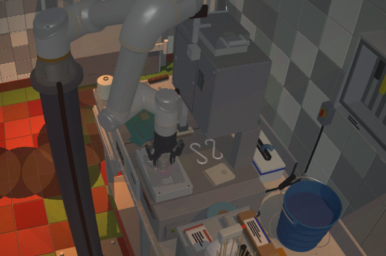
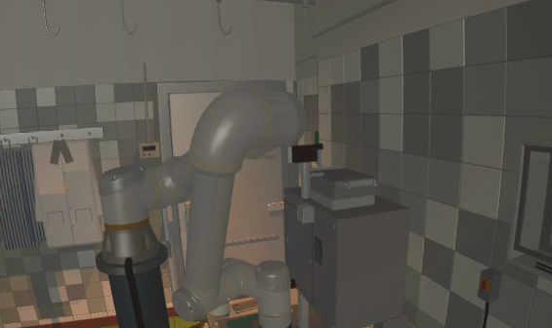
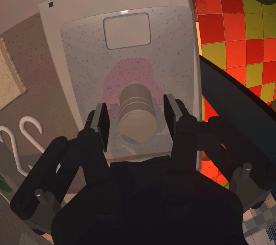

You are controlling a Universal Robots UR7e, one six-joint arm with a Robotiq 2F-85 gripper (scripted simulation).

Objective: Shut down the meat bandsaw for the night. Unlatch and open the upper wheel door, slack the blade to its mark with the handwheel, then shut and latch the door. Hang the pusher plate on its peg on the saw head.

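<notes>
The pusher plate (image 1: 164, 177) (image 3: 128, 76) lies flat on the saw table, a pale speckled plate in a light tray. A round grey knob (image 1: 163, 162) (image 3: 137, 114) stands up from it, with a rectangular slot (image 3: 127, 31) beyond. The saw head (image 1: 218, 78) (image 2: 347, 244) stands behind and to the right, a grey box with its door shut. A post with a dark handle (image 1: 201, 11) (image 2: 307, 153) rises at its top. My gripper (image 1: 163, 156) (image 3: 136, 120) points straight down around the knob. It is open and holds nothing.
A blue bucket (image 1: 307, 212) stands on the worktop to the right. Two white S-hooks (image 1: 206, 151) (image 3: 22, 138) and a tan pad (image 1: 219, 173) lie on the table right of the plate. A white box (image 1: 268, 161) sits by the saw column. Tool boxes (image 1: 224, 231) crowd the near edge.
</notes>
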